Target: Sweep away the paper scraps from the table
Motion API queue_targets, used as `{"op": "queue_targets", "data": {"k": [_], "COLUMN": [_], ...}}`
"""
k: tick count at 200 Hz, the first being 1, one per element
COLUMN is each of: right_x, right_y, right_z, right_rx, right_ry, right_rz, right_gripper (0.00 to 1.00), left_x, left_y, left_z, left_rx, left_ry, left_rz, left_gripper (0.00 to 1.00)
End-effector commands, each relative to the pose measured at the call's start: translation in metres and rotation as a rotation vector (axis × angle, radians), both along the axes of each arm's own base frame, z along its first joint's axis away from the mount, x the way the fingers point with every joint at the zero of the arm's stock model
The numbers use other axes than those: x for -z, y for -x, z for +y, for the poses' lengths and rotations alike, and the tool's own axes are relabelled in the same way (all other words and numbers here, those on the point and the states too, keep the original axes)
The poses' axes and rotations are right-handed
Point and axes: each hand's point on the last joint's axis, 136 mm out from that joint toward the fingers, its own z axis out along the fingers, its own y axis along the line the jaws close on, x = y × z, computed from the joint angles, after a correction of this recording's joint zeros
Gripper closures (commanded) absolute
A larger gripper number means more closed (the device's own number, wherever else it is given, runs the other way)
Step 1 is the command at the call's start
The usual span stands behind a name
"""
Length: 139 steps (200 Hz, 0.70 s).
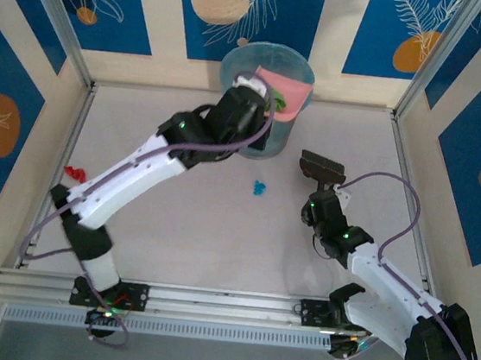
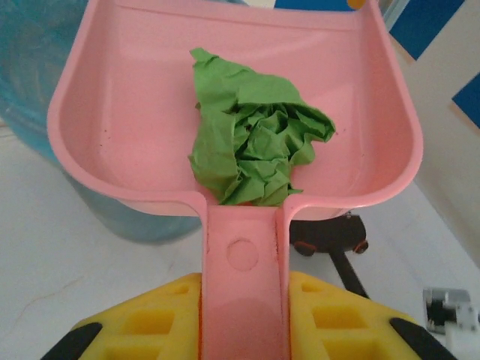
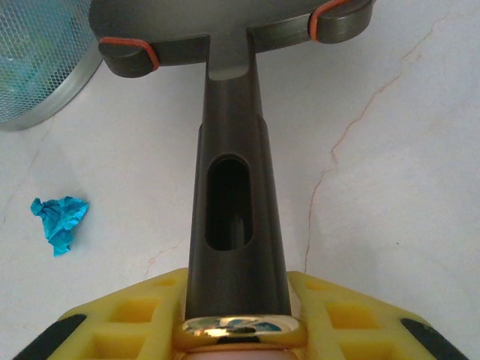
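Left fingers clamped on the handle of pink dustpan. Green paper wad lies in its tray, held above blue bin. Right fingers grip dark brush by its handle. Blue scrap mid-worktop; red scrap near left rail.

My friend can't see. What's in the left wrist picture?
A pink dustpan holds one crumpled green paper wad. The left pincer clamps the handle between yellow fingers, with a blue bin just beyond.
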Motion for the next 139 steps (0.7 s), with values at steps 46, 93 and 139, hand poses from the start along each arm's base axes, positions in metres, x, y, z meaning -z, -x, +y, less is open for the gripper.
{"op": "queue_targets", "data": {"k": [46,93,139], "right_x": [-0.023,-0.028,-0.028], "right_y": [-0.014,-0.013,-0.013], "right_z": [0.001,-0.004,-0.007], "right_rx": [-0.011,-0.010,-0.016], "right_ry": [0.039,0.069,0.087], "right_rz": [-0.084,-0.094,-0.107], "right_gripper": [1.00,1.00,1.00], "left_x": [-0.015,-0.033,-0.047], "left_y": [-0.075,-0.094,-0.087], "left_z": [-0.004,-0.031,-0.031], "left_rx": [0.054,0.187,0.217], "left_ry": [0.431,0.771,0.840], "left_rz": [0.285,0.445,0.457], "left_gripper": [1.00,1.00,1.00]}}
